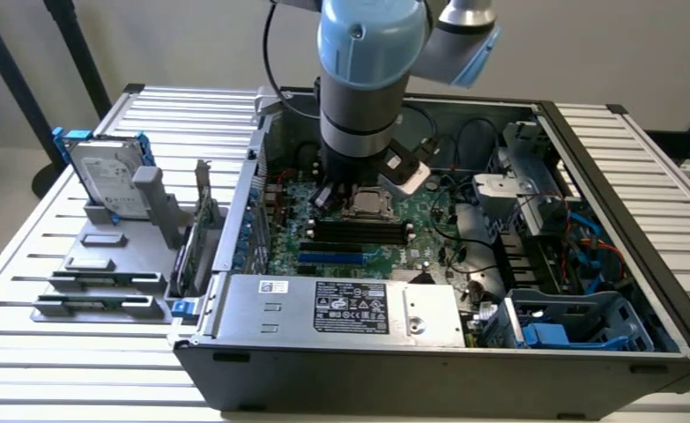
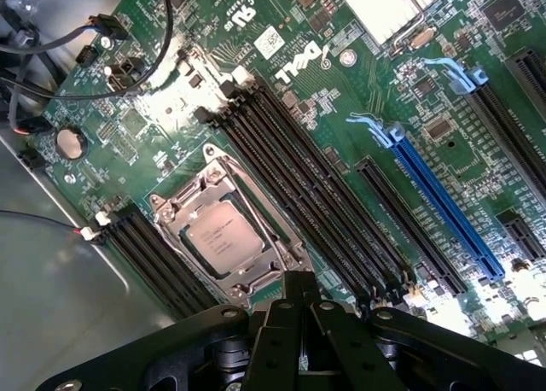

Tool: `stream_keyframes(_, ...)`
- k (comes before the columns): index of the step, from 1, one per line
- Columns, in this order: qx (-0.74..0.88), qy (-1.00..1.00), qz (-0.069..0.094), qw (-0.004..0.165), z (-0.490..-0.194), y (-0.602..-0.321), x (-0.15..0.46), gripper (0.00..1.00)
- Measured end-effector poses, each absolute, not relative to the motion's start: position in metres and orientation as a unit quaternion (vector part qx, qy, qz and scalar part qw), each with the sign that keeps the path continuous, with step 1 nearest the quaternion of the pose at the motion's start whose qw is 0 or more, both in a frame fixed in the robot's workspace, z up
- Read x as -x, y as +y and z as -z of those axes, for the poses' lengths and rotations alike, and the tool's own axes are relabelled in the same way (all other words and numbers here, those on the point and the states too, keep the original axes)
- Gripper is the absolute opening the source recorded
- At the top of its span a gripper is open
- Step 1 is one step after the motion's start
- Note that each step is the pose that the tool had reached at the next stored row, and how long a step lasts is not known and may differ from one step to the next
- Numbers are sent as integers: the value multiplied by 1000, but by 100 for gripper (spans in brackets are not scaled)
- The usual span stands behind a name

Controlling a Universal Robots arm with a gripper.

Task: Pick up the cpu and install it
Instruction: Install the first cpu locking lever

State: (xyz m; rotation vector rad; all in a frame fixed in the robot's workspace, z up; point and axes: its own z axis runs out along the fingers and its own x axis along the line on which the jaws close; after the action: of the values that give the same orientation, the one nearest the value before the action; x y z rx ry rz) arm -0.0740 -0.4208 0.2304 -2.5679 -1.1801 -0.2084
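hand (image 2: 297,288): closed, empty, above motherboard (image 2: 375,143) | cpu (image 2: 223,237): seated in socket | surface: slatted metal table (image 1: 39,264)

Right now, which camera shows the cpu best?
The wrist view: the cpu sits square in its motherboard socket, printed top plain. The exterior view shows it as a small silver patch below the arm.

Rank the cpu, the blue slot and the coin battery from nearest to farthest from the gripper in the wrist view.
1. cpu, seated in its socket just beyond the gripper.
2. blue slot, across the memory slots.
3. coin battery, by the board's edge.
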Motion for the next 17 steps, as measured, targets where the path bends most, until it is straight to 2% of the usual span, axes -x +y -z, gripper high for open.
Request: stream_keyframes(17,895,-413,73,153,-204,-414,83,11)
